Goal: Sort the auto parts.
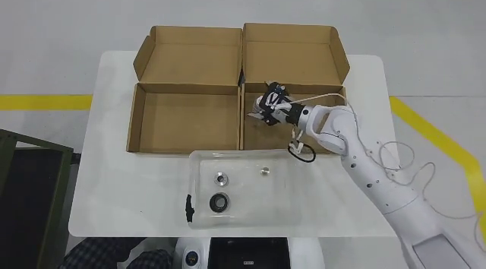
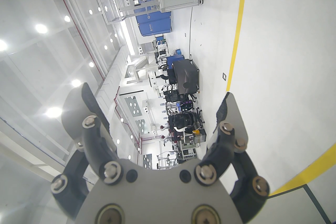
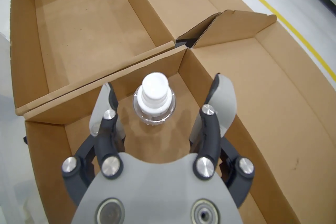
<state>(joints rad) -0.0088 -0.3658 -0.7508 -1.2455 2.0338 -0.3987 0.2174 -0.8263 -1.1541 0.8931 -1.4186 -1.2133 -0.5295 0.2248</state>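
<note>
My right gripper (image 3: 164,86) (image 1: 258,109) hangs open above the right cardboard box (image 3: 262,93) (image 1: 269,138), close to the wall it shares with the left cardboard box (image 3: 86,33) (image 1: 186,121). A white stepped part with a shiny round flange (image 3: 155,101) stands upright on the box floor below the spread fingers, touching neither. In the clear tray (image 1: 250,204) near the table's front lie a silver ring (image 1: 219,178), a small metal piece (image 1: 265,169) and a black ring (image 1: 220,202). My left gripper (image 2: 157,93) is open and holds nothing, aimed out into the room.
Both boxes have their lids folded back toward the far edge of the white table (image 1: 114,155). A black scrap (image 1: 188,208) sits at the tray's left front corner. The left box holds nothing. A cable loop (image 1: 302,151) hangs from the right arm above the tray's far rim.
</note>
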